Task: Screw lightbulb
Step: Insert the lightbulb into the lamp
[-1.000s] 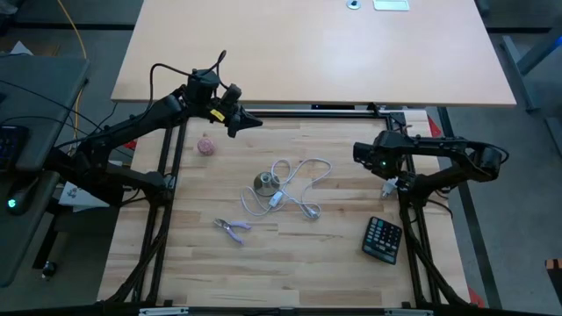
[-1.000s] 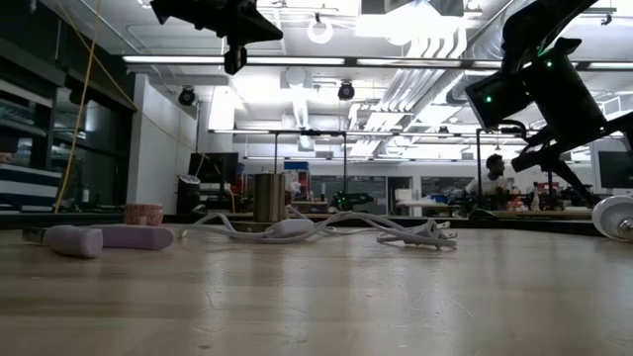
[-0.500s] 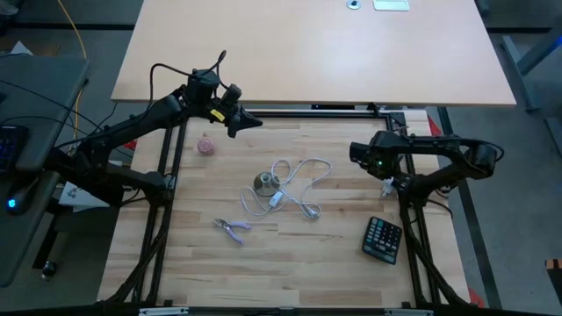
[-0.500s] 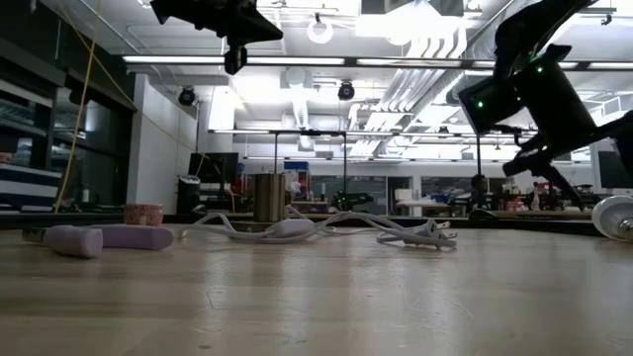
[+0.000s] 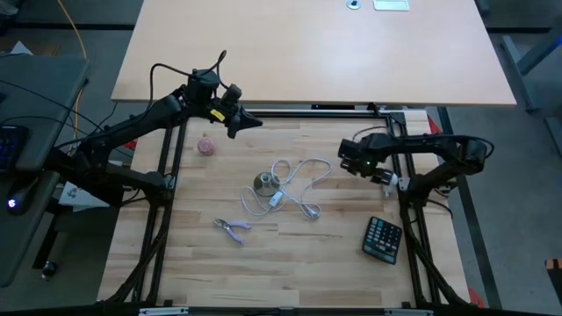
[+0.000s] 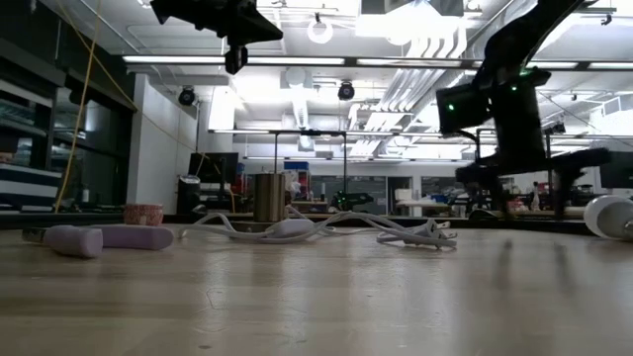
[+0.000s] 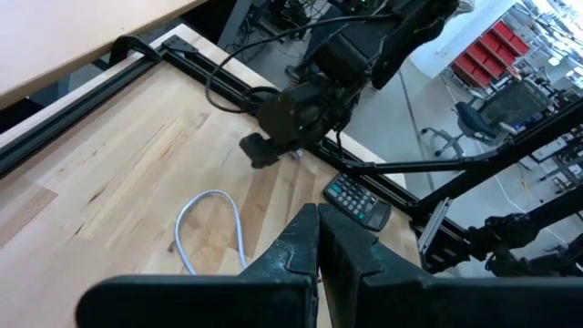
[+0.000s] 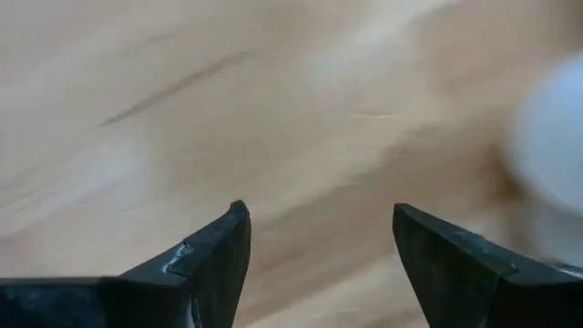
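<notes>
Early stage, we judge: lightbulb (image 5: 387,183) lies loose on bench (image 5: 351,254). Right gripper (image 5: 349,164) beside it, jaws wide, empty. Left gripper (image 5: 252,122) waits far-left, jaws closed, empty. Socket (image 5: 263,183) unfilled.

The light wooden table (image 5: 290,254) carries a round grey socket base (image 5: 263,183) near its middle, with a white cord (image 5: 303,175) looping away from it toward the right arm's side. A small pink ball (image 5: 206,146) lies toward the left arm's side. Purple-handled pliers (image 5: 233,229) rest nearer the front edge, and a black calculator (image 5: 383,240) sits at the front right. The lightbulb (image 5: 387,185) lies near the right edge.
</notes>
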Controlling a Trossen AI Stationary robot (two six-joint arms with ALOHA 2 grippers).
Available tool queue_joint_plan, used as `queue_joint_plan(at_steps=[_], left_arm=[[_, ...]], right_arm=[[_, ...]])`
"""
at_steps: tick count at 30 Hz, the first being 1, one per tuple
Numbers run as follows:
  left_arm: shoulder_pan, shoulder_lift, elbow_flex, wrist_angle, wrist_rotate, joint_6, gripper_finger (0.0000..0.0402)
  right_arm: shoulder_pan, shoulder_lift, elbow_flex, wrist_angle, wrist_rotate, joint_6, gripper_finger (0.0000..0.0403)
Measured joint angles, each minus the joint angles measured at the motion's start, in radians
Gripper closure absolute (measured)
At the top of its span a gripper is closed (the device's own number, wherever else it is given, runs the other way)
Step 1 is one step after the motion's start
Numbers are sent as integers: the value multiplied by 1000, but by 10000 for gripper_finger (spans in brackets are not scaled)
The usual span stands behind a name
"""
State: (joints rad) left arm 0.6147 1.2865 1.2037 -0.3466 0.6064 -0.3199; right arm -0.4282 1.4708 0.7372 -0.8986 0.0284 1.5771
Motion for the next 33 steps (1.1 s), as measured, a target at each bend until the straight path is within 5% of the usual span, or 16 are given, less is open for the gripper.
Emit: queue_joint_plan(at_steps=[5, 13, 33], left_arm=[[0, 0, 0, 0, 0, -1, 401], [0, 0, 0, 0, 0, -1, 401], [0, 0, 0, 1, -1, -2, 401]], right_arm=[[23, -32, 37, 91, 34, -204, 143], [31, -34, 50, -320, 74, 19, 143], [49, -30, -8, -391, 129, 200, 143]])
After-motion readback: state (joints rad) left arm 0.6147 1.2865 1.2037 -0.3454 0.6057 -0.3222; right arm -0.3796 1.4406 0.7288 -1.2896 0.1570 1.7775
